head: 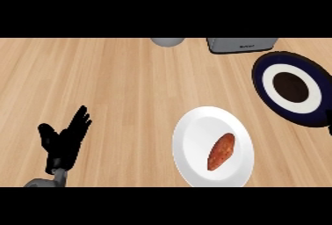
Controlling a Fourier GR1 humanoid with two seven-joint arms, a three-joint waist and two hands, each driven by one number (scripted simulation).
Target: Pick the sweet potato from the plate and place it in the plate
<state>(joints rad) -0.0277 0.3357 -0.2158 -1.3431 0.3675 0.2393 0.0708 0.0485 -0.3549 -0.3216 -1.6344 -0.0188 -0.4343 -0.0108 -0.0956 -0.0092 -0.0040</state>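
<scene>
**Sweet potato lies on the white plate, well to the right of the open left hand**

The left hand [63, 140] shows at the lower left of the head view, its grey forearm coming in from the lower edge. Its fingers are straight and spread, pointing up and away, the thumb out to the side. It holds nothing and touches nothing, resting above the wooden counter [117, 79].

The sweet potato [221, 151] lies well to the right of this hand, at about the same depth. It is a long, tapered tuber with reddish-brown skin, lighter orange along 1 edge and darker toward its lower end. It lies slanted, its upper end leaning right, on the right half of a plain white plate [198, 132].

Farther from the hand, beyond and to the right of the white plate, sits a 2nd plate [292, 57]: a dark navy rim, a white ring and a dark brown centre. The 2 plates lie near each other without touching.

At the counter's far edge stand a grey boxy appliance [241, 45] and, nearer the hand's side, a rounded grey object [168, 41], both cut off by the view.
</scene>
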